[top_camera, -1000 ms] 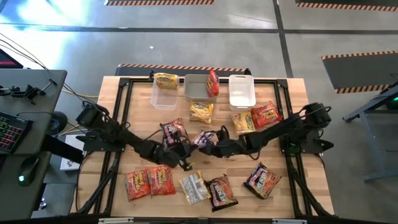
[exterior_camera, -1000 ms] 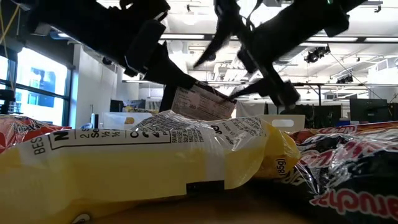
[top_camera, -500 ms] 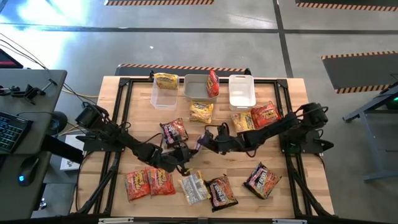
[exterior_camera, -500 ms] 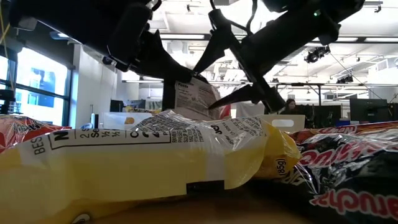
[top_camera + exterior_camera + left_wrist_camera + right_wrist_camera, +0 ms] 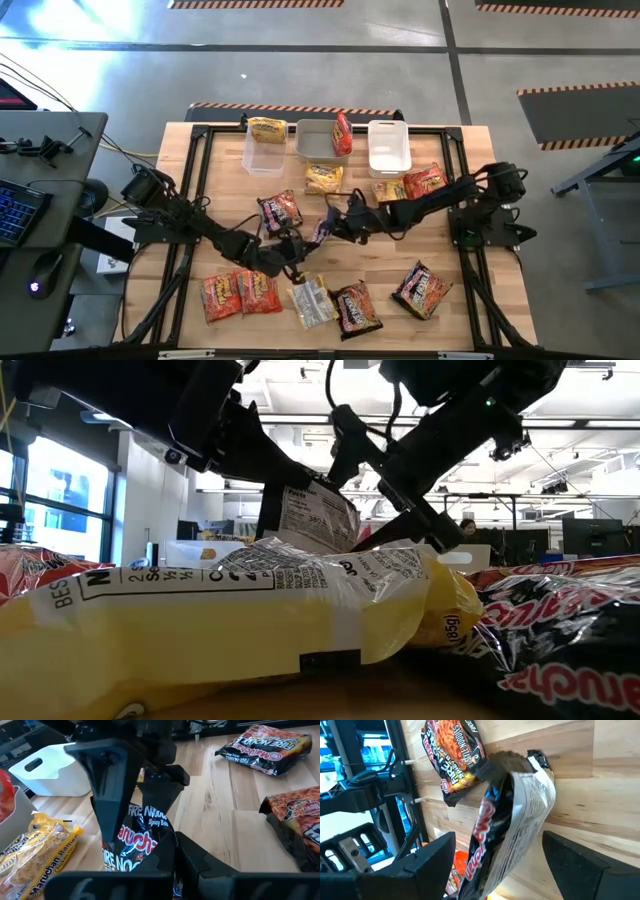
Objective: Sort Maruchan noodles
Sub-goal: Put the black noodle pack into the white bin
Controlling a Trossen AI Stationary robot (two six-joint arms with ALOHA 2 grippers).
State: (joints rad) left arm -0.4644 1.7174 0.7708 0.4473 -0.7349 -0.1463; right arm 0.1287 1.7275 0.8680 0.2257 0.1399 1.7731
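My left gripper (image 5: 300, 250) is clamped tight on one edge of a dark Maruchan packet (image 5: 322, 228), which I hold up off the table (image 5: 450, 255) so it stands on edge in the air rather than lying flat; that leaves its far edge free for my other hand. My right gripper (image 5: 338, 222) has its fingers (image 5: 427, 857) spread most of the way, one on each side of that same packet (image 5: 507, 832), not pressing on it as far as I can see. To me this looks like a handover in mid-air: the left presents, the right straddles, and closing comes next. Just beyond my left fingertips the packet's black wrapper (image 5: 137, 837) with its red lettering hangs between the two dark fingers of the right hand. Beside us on the wood lies another dark packet (image 5: 280, 210), and yellow packets (image 5: 324, 180) sit closer to the tubs (image 5: 389, 146) at the table's far edge, well apart from my grip. More red-orange packets (image 5: 240, 293) and dark ones lie along the near edge, unsorted.
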